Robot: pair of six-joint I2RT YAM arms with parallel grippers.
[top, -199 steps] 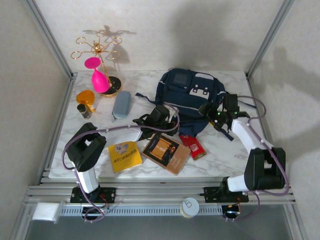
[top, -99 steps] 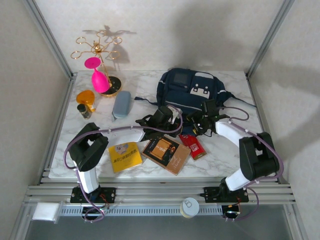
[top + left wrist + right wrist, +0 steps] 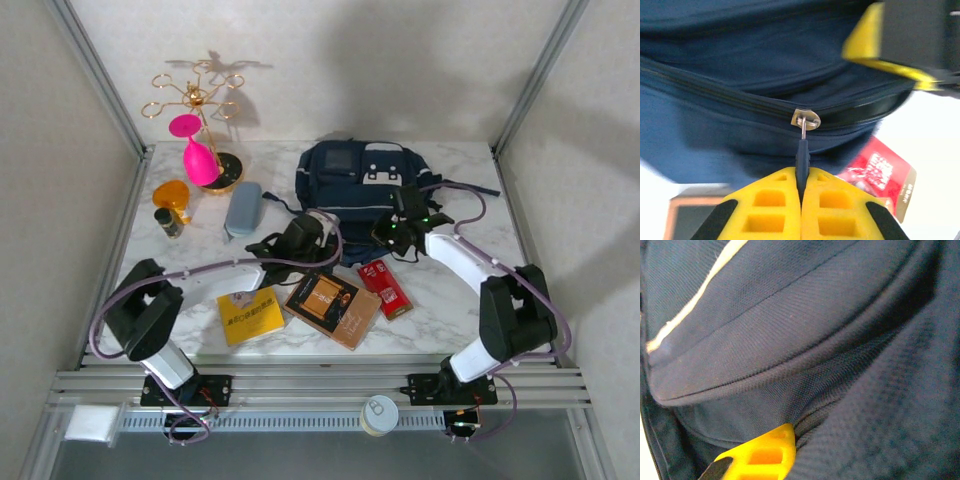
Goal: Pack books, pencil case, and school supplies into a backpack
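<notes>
Left wrist: left gripper (image 3: 801,174) clamps the dark zipper pull (image 3: 802,150) (likely the best handle) of the limp navy blue fabric backpack (image 3: 740,60); right gripper (image 3: 791,432) pinches its cloth.

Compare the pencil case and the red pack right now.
The pencil case is grey-blue with rounded ends; the red pack is flat and rectangular. The pencil case lies left of the backpack; the red pack lies at its near edge. Both are on the table, unpacked.
</notes>
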